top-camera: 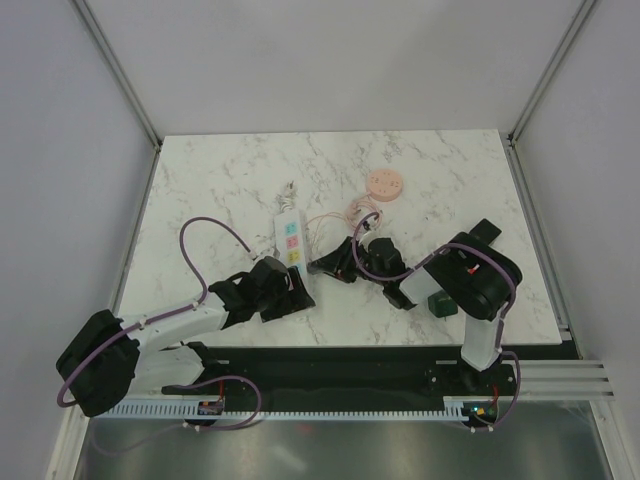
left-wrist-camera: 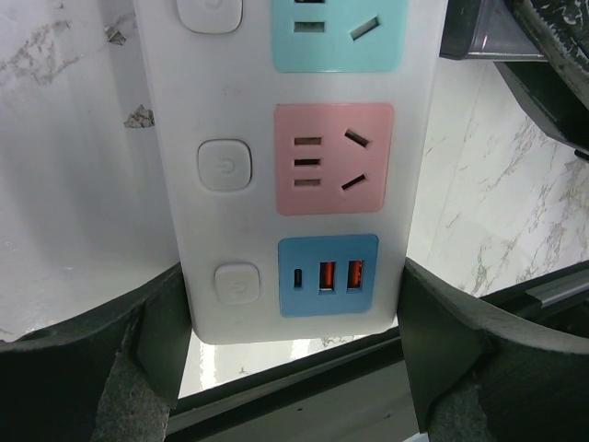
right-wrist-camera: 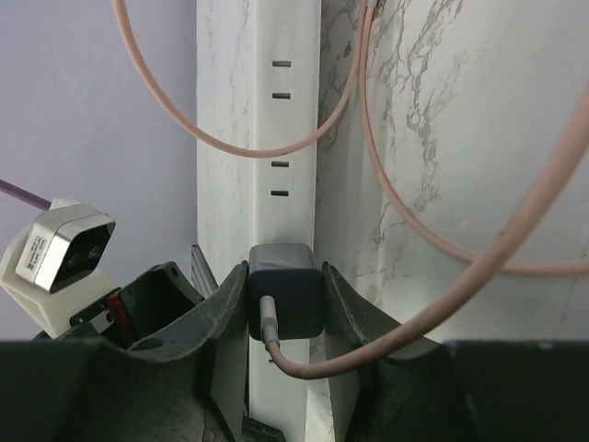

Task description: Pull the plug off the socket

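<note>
The plug [right-wrist-camera: 285, 290], a dark grey block with a pink cable [right-wrist-camera: 241, 152] leaving its near face, is sitting pushed into the right side face of the socket [top-camera: 290, 238]. The socket is lying lengthwise on the table [top-camera: 200, 180], a little left of the middle. The right gripper [top-camera: 330, 267] is reaching in from the right, and its jaws are pinching the plug on both flanks. The left gripper [top-camera: 283, 292] is clamping the strip's near end, its fingers [left-wrist-camera: 147, 350] pressing against the two long edges.

The grasp is looking complete on both sides, and the pull itself is not yet made. The next move is calling for a straight draw to the right, square off the strip's side, while the left arm is bracing the strip against sliding or lifting.

No brand is showing. The buttons are carrying only power symbols, and the sticker on the left wrist camera [right-wrist-camera: 60, 244] is too small to read.
</note>
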Controlling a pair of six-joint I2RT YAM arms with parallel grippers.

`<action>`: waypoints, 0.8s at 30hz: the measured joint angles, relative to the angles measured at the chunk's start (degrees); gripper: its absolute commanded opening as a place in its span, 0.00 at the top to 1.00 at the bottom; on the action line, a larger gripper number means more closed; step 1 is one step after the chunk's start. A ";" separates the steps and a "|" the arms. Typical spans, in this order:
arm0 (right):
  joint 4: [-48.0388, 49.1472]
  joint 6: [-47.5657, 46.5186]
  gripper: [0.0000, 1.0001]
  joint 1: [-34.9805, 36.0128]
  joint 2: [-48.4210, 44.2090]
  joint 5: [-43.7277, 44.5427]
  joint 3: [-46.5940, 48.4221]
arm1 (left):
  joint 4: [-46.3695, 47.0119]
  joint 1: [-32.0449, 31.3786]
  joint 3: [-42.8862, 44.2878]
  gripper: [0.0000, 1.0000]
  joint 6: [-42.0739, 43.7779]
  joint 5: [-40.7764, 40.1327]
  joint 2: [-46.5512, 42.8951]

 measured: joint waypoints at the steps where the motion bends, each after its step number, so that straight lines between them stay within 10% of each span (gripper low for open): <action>1: -0.33 -0.26 1.00 0.00 -0.15 0.00 0.02 | 0.00 0.00 -0.02 0.98 -0.02 -0.02 -0.04; 24: -29.18 -17.92 1.00 -1.79 -21.05 7.93 0.35 | -7.43 0.37 0.59 0.98 -0.28 -2.16 -2.80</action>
